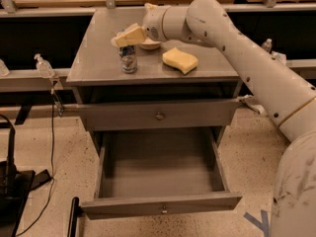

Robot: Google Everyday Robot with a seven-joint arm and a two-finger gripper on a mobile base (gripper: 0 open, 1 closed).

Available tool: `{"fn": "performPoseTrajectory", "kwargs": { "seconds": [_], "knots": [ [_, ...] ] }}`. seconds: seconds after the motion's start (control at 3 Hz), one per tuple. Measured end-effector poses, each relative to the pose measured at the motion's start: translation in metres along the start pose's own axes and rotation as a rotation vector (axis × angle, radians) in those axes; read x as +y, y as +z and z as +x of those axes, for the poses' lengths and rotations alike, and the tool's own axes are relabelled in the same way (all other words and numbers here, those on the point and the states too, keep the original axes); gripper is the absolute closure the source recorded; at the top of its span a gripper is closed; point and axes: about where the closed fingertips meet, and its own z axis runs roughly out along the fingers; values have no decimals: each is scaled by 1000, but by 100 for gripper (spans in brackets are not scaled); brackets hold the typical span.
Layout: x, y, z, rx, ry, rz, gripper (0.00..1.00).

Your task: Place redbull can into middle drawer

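Observation:
The redbull can (129,59) stands upright on the grey cabinet top (94,58), left of centre. My gripper (127,37) hangs just above the can's top and covers it; its cream-coloured fingers point left. The arm reaches in from the right across the cabinet top. The middle drawer (158,174) is pulled wide open below, its flat floor bare, with a small knob (163,210) on its front.
A white bowl (150,45) sits behind the gripper and a yellow sponge (179,59) lies right of the can. The drawer above (159,115) is closed. A clear bottle (43,66) stands on the left rail. Cables run over the floor at left.

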Motion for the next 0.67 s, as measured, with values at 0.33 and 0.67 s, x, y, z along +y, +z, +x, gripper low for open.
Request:
{"fn": "performPoseTrajectory", "kwargs": {
  "seconds": [0.33,0.67],
  "knots": [
    [15,6,13,19,38,-39,0],
    [27,9,23,25,78,-80,1]
  ]
}}
